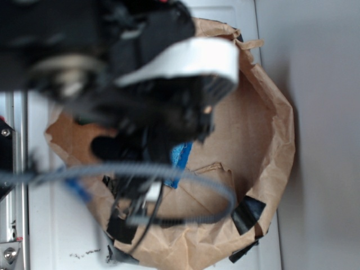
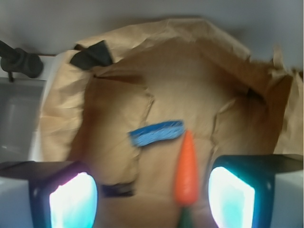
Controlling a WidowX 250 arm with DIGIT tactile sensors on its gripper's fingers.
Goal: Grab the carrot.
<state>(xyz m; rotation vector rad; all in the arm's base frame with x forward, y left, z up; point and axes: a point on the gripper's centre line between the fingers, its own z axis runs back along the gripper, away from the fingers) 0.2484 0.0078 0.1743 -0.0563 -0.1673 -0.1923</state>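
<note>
Orange carrot (image 2: 186, 168) lies between the wide-spread pincer (image 2: 152, 194) fingers, untouched, nearer the right finger (image 2: 232, 197); blue block (image 2: 156, 133) beyond, paper-bag walls (image 2: 61, 109) ringing all.

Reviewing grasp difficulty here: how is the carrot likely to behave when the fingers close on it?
The carrot looks glossy, so probably stiff and somewhat slippery. Its taper may let it squirt toward the tip. Being round, it could roll on the crumpled paper. The gripper stands open, carrot nearer one finger.
</note>
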